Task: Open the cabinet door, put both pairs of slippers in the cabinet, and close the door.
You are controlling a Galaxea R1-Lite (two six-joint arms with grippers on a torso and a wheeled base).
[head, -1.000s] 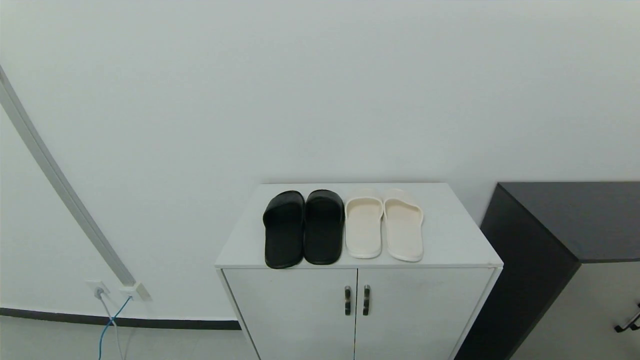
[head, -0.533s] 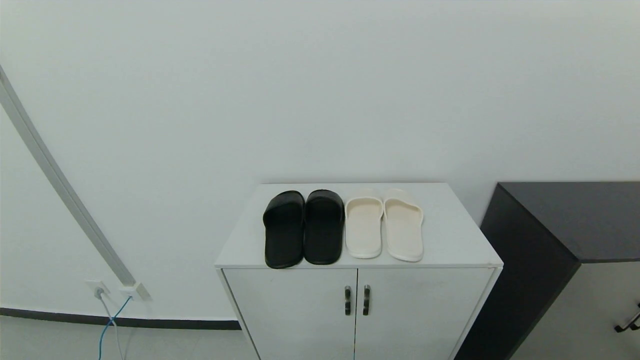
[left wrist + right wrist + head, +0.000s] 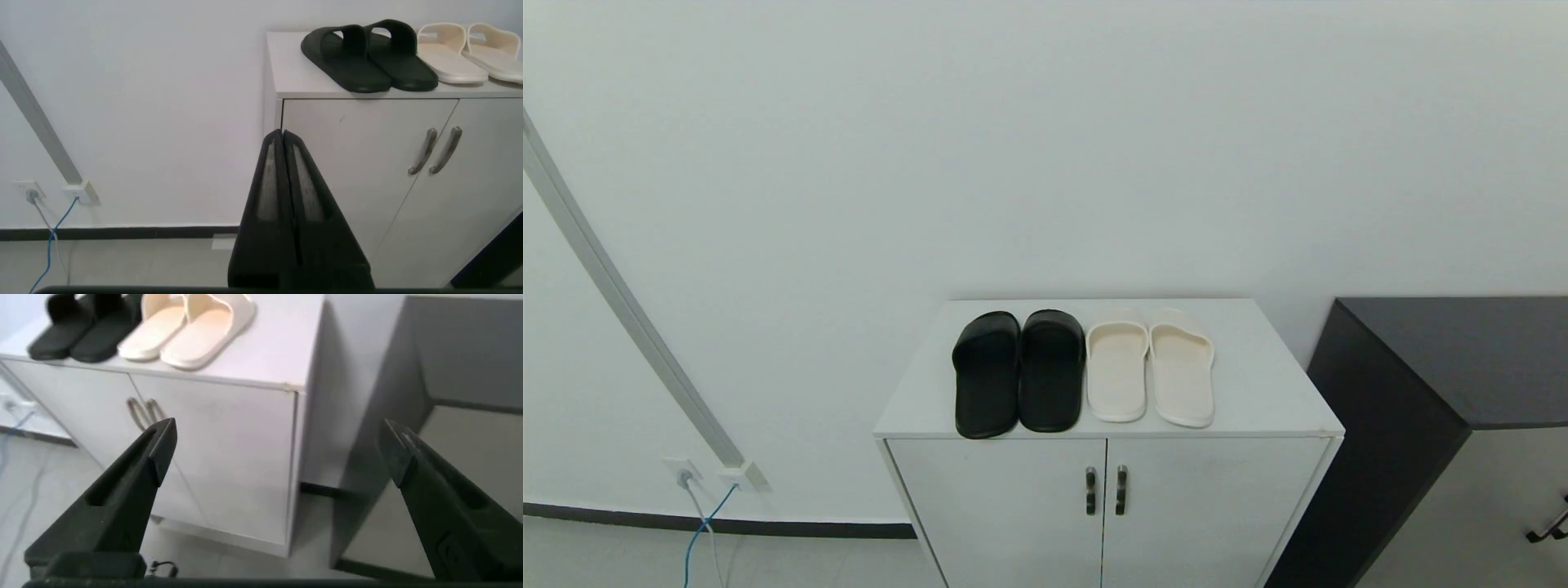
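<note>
Black slippers (image 3: 1019,372) and cream slippers (image 3: 1149,369) lie atop the cabinet (image 3: 1262,392), well apart from the closed left gripper (image 3: 283,135). The right gripper (image 3: 278,429) gapes wide.

Plain indoor room, prob. an office or test space set up like a home entry; can't tell which. Evidence: bare white wall (image 3: 1045,163), white 2-door cabinet (image 3: 1266,384) against it w/ black slippers (image 3: 1017,371) & cream slippers (image 3: 1150,371) on top, dark cabinet (image 3: 1388,441) just beside, slanted cable duct (image 3: 621,302) down to wall sockets (image 3: 682,471) w/ blue cable (image 3: 698,535), dark skirting (image 3: 768,527), grey floor (image 3: 605,555).
</note>
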